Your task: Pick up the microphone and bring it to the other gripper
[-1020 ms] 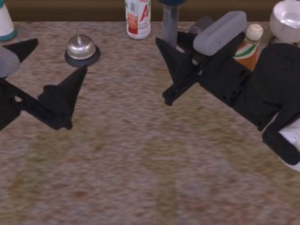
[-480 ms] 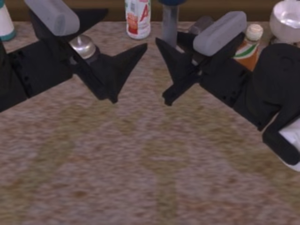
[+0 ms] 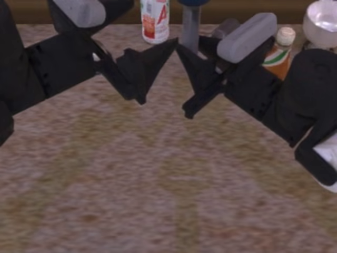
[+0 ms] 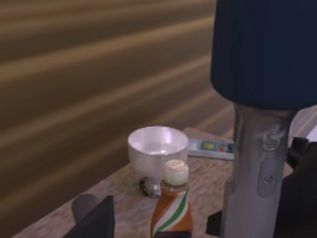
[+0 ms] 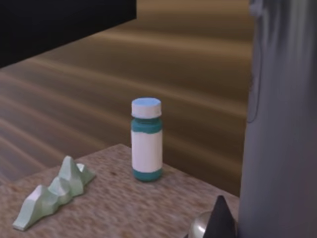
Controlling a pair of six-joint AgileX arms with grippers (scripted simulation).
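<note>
The microphone stands upright in the air at the back of the table, with its grey handle (image 3: 190, 26) below the navy head (image 4: 265, 49). My right gripper (image 3: 192, 46) is shut on the lower handle, reaching in from the right. My left gripper (image 3: 155, 21) comes in from the left and is open; its nearer pointed finger (image 3: 150, 63) ends just beside the handle, tip to tip with the right gripper's finger (image 3: 192, 68). In the right wrist view the handle (image 5: 282, 124) fills the side of the picture.
A white and red can (image 3: 155, 23) stands at the back edge between the left fingers. An orange striped bottle (image 3: 278, 52), a white bowl (image 3: 322, 21) and a remote (image 4: 210, 148) lie at back right. A white-capped teal pill bottle (image 5: 146, 141), a green jagged block (image 5: 54, 191) and a bell (image 5: 200, 229) sit at back left.
My left arm has swung up and to the right, covering the bell, until its finger tip reaches the microphone handle. The right gripper and microphone have stayed still.
</note>
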